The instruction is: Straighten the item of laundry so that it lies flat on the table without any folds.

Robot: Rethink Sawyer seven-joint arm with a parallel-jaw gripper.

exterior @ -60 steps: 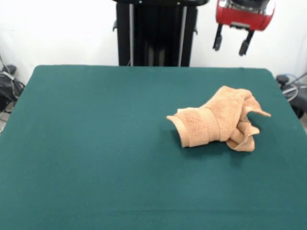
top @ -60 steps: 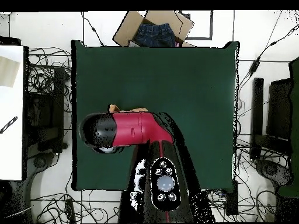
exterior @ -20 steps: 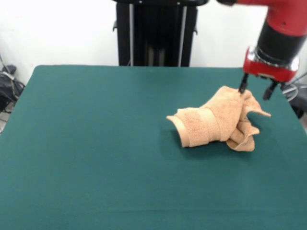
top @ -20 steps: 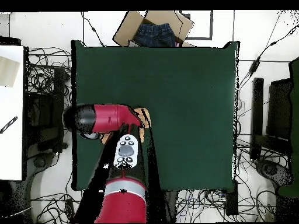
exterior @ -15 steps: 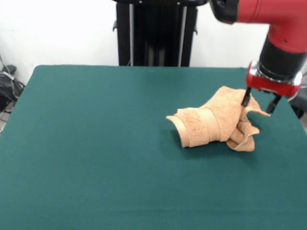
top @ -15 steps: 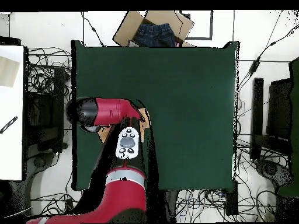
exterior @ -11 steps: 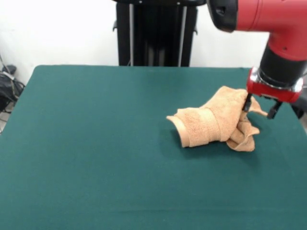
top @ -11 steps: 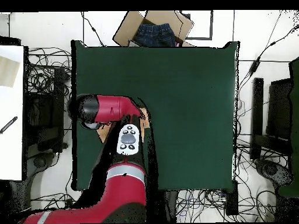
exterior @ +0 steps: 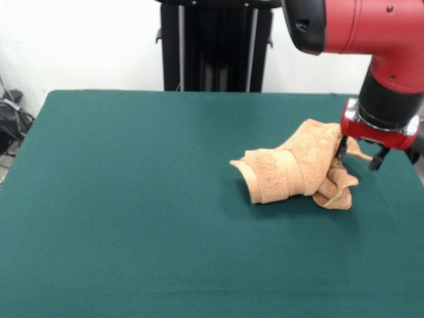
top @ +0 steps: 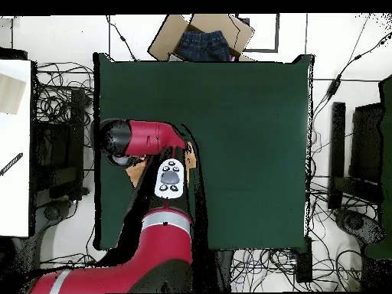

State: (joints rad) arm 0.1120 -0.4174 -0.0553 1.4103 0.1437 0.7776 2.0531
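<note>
Your towel [exterior: 301, 165] sat crumpled on the green table [exterior: 132, 199], toward the right side in the front view and a little past the middle. It was bunched into a lump: a rolled band lay at its left end, a raised hump sat in the middle, and loose folds trailed off to the right, one thin corner pointing toward the table's right edge.

Your gripper [exterior: 360, 156] was down at the towel's right end with its two dark fingers [exterior: 342, 147] spread apart. The nearer finger sat against the cloth by the hump, and the other stood off to the right over bare felt. The thin corner lay between them, but you could not tell whether either finger was actually pressing on it.

From overhead the red arm [top: 149, 138] covered most of the towel, leaving only small scraps of orange-tan showing beside it, close to the table's left edge in that view.

The only container was an open cardboard box [top: 200, 37] beyond the table's top edge in the overhead view, and you could see folded dark blue cloth [top: 203, 46] inside it.
</note>
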